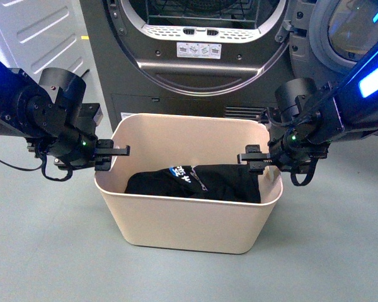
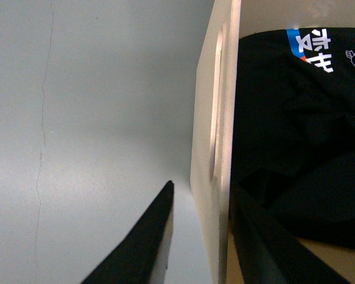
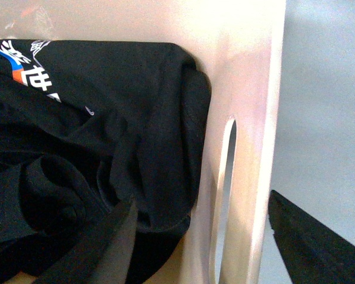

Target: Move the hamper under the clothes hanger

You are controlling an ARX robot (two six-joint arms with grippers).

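Note:
The hamper is a beige tub with rounded corners standing on the grey floor in front of me. It holds a black garment with a blue and white print. My left gripper is open and straddles the hamper's left wall at the rim. In the left wrist view one finger is outside and one inside, beside a slot in the wall. My right gripper is open and straddles the right wall in the same way, as the right wrist view shows. The clothes hanger is out of view.
A dark grey dryer stands right behind the hamper, with its round door swung open at the right. A white appliance stands at the back left. Grey floor lies around the hamper's front and sides.

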